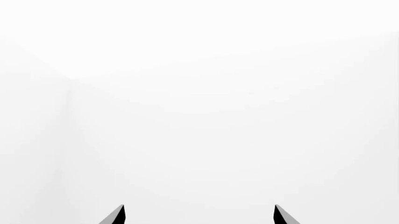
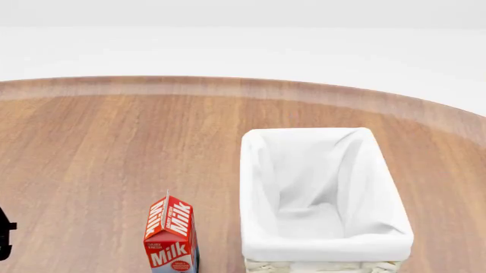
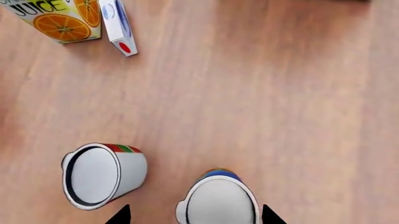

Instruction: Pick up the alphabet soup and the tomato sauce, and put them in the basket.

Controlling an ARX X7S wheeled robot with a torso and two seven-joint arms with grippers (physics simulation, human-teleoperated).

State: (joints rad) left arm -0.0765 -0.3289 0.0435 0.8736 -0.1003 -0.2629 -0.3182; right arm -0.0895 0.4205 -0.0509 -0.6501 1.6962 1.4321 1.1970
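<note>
Cans only in right wrist view: alphabet soup (image 3: 218, 201) between spread right gripper (image 3: 195, 215) tips, tomato sauce (image 3: 103, 175) beside; head view: basket (image 2: 379, 187); left gripper (image 1: 199, 215) spread, nothing held.

From my head camera I read "Milk" in white on the red milk carton (image 2: 172, 238), on its gable and its front. My right wrist camera shows "JUICE" in dark letters on the orange juice carton (image 3: 62, 18). Nothing else is legible to me.
</note>
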